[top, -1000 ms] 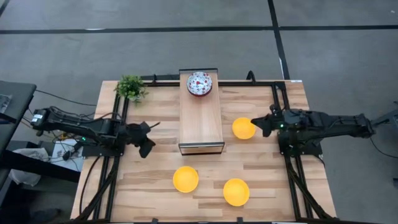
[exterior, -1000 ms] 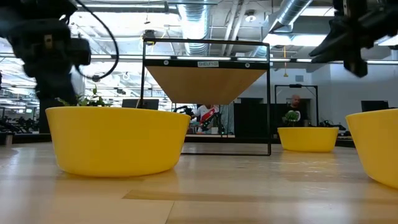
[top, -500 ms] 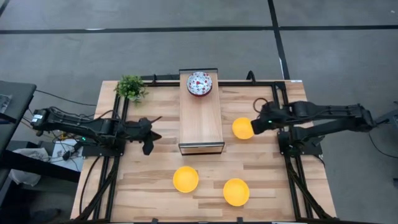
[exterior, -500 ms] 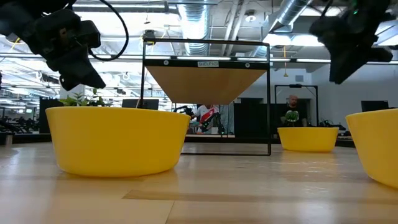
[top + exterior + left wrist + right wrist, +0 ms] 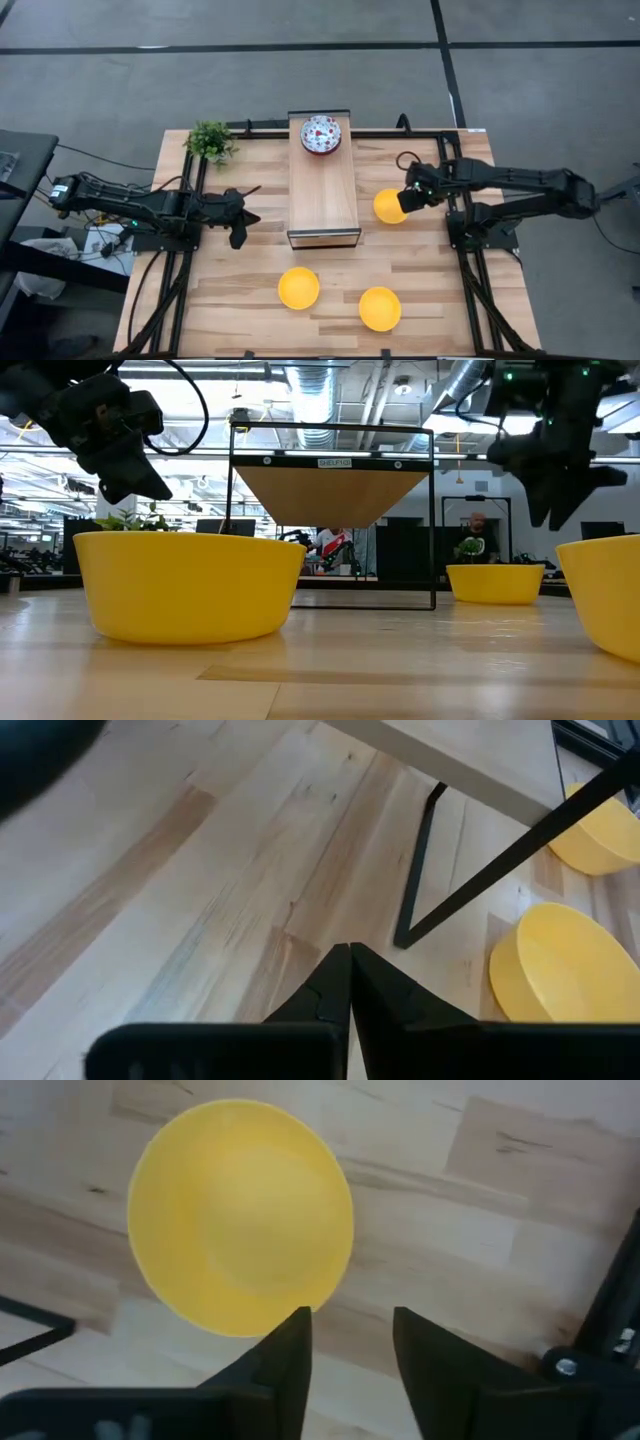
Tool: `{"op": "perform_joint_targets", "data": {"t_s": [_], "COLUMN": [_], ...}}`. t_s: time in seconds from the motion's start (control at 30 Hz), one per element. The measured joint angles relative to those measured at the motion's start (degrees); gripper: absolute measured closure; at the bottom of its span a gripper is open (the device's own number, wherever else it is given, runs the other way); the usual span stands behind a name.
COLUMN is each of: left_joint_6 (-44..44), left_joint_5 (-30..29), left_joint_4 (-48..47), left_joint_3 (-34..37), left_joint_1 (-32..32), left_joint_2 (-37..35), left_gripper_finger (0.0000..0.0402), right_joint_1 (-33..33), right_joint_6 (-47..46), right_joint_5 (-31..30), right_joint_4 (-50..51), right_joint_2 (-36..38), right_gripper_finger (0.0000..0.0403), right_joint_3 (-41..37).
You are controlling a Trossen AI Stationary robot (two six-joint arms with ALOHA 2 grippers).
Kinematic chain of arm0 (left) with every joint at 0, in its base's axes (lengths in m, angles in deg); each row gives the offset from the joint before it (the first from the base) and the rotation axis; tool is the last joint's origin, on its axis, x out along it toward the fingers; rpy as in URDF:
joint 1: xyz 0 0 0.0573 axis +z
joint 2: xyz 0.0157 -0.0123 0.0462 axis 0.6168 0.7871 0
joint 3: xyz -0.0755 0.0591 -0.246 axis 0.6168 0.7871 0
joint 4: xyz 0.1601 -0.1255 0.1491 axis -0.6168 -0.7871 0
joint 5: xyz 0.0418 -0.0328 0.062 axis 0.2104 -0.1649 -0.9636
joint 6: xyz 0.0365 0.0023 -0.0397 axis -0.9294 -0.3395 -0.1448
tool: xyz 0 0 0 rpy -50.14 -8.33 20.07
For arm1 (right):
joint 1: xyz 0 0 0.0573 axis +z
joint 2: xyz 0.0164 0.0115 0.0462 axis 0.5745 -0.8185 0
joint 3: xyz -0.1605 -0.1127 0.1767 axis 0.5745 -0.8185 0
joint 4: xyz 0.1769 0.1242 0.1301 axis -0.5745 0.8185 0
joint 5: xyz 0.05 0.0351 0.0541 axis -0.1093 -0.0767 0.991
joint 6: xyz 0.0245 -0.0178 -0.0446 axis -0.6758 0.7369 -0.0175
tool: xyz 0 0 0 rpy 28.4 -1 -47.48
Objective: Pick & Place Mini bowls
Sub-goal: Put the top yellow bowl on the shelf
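Note:
Three yellow mini bowls stand on the table: one at the right of the wooden shelf [image 5: 391, 206], also in the right wrist view [image 5: 240, 1215], and two near the front edge [image 5: 298, 288] [image 5: 379, 308]. One white floral bowl [image 5: 321, 134] sits on the shelf's far end. My right gripper [image 5: 407, 200] [image 5: 350, 1335] is open, above the right yellow bowl's right rim. My left gripper [image 5: 240, 218] [image 5: 349, 960] is shut and empty, left of the shelf, above the table.
A raised wooden shelf on a black wire frame [image 5: 323, 185] stands mid-table. A small green potted plant [image 5: 210, 141] sits at the far left corner. Black frame rails [image 5: 465, 250] run along the table's sides. Bare wood lies between the shelf and the front bowls.
My right gripper has turned to point down and moved lower, to just over the right yellow bowl's rim. My left gripper has shifted slightly toward the shelf and then held still. The bowls have stayed in place.

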Motion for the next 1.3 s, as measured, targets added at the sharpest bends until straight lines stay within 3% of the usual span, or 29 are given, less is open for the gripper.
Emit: {"op": "perform_joint_targets", "data": {"t_s": [0.17,0.3,0.63,1.3], "left_joint_6": [0.00,0.02,0.07,0.21], "left_joint_5": [0.01,0.06,1.41,1.28], "left_joint_4": [0.11,0.33,0.84,1.16], "left_joint_3": [0.00,0.00,0.00,0.02], "left_joint_1": [0.00,0.00,0.00,0.00], "left_joint_2": [0.00,0.00,0.02,0.02], "left_gripper_finger": [0.0393,0.0392,0.0392,0.0392], "right_joint_1": [-2.93,-4.80,-8.34,-9.00], "right_joint_6": [-1.46,-3.92,-6.28,-6.98], "right_joint_5": [2.76,3.06,4.83,4.50], "right_joint_4": [-5.82,-9.87,-20.84,-24.10], "right_joint_2": [0.61,0.13,-1.41,-4.43], "right_gripper_finger": [0.0237,0.0232,0.0262,0.0319], "right_joint_3": [-4.59,-7.58,-13.01,-16.35]}}
